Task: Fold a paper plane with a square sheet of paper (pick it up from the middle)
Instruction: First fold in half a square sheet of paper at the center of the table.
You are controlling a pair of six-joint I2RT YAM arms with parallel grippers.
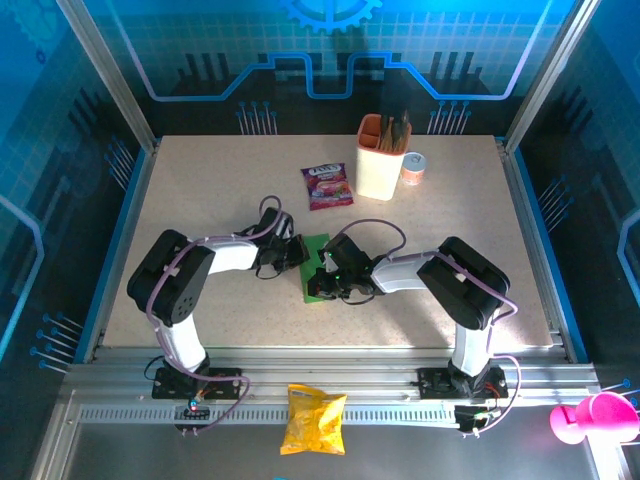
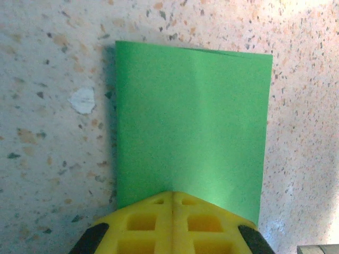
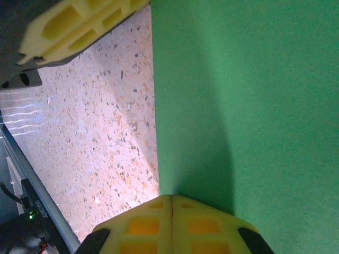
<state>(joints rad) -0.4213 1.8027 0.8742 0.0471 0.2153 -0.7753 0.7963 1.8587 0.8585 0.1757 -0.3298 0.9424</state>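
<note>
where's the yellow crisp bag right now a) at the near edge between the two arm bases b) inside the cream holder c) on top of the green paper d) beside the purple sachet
A: the yellow crisp bag lies on the metal frame at the near edge, between the arm bases and well apart from the green paper.

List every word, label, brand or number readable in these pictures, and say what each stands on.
No text here can be read.
Purple snack sachet: pale lettering, too blurred to read.
Yellow crisp bag: print too small to read.
Small can: label too small to read.
Green paper: plain, no print.
</note>
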